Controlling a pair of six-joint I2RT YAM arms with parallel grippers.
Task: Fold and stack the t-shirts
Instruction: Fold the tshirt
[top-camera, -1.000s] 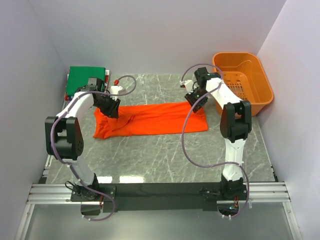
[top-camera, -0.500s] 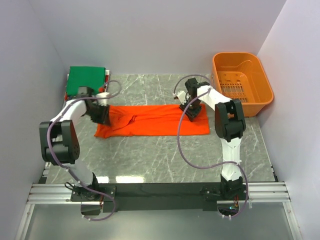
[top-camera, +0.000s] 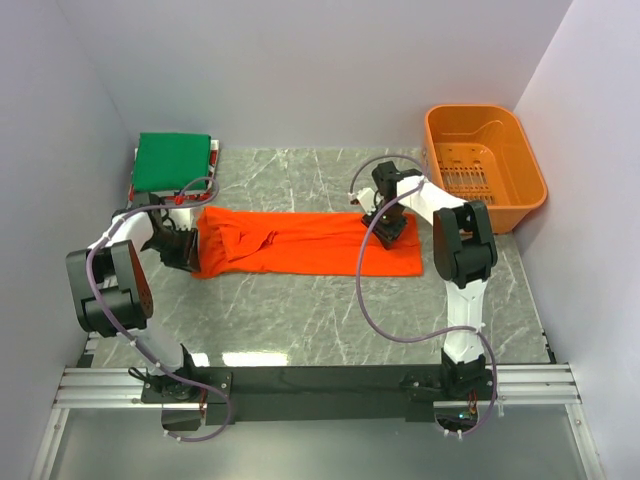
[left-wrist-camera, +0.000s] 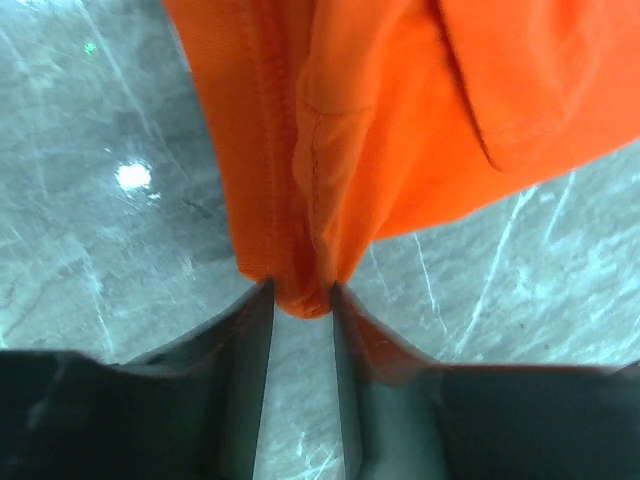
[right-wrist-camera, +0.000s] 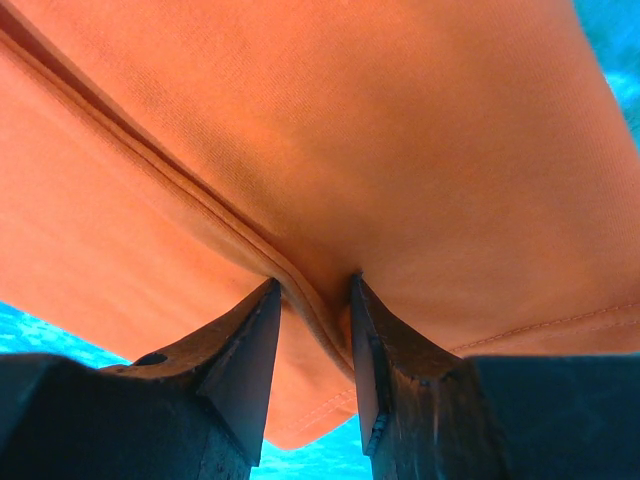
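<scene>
The orange-red t-shirt (top-camera: 300, 244) lies as a long folded strip across the marble table. My left gripper (top-camera: 190, 252) is part open at its left end, still closing; in the left wrist view the cloth (left-wrist-camera: 380, 130) lies between the two parted fingertips (left-wrist-camera: 302, 300). My right gripper (top-camera: 388, 226) is part open on the shirt near its right end; in the right wrist view a hemmed fold (right-wrist-camera: 330, 150) runs between the fingers (right-wrist-camera: 312, 300). A folded green shirt (top-camera: 173, 161) lies at the back left on thinner white and red folded ones (top-camera: 213, 153).
A rigid orange plastic basket (top-camera: 485, 165) stands at the back right. Grey walls close in on both sides. The arms' cables loop over the table by each arm.
Both grippers have moved toward me and the left one further left, but the shirt has barely shifted. The strip lies about as long and flat as before.
</scene>
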